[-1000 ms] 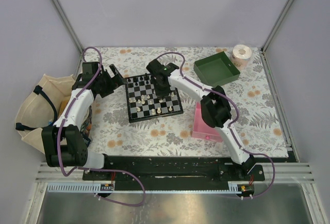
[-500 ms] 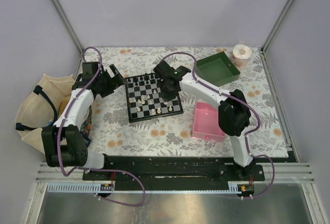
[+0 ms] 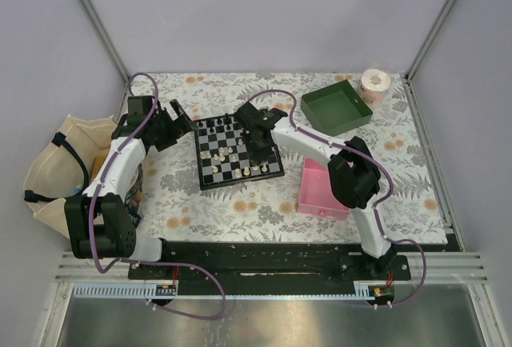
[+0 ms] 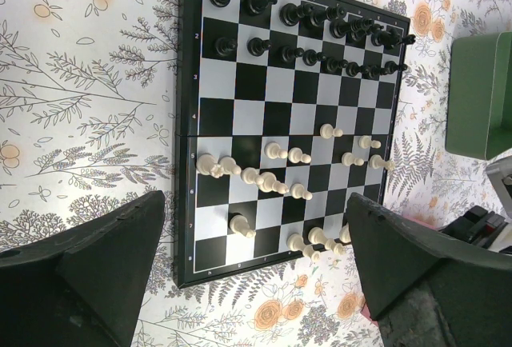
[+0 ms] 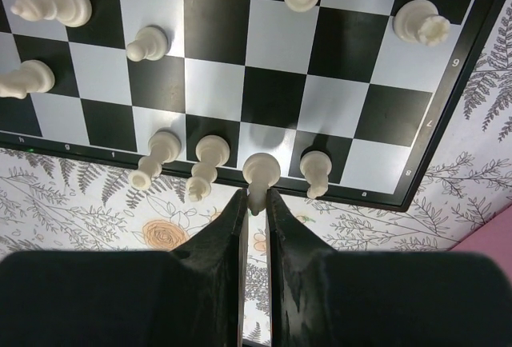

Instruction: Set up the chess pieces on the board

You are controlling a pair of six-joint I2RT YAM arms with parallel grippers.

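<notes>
We pinch a cream-white piece [image 5: 261, 169] in the right gripper [image 5: 256, 201] at the board's [image 5: 272, 95] edge; the left gripper [image 4: 252, 227] hangs spread. A skewed release could topple its close neighbours [image 5: 316, 171].

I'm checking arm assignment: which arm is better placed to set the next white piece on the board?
Right, probably. The right gripper is shut on a white piece at the board's edge row; the left gripper hangs open beside the board, holding nothing.

light: bright, even | shadows: soft beside chess pieces [image 5: 148, 42] | focus: sharp
</notes>
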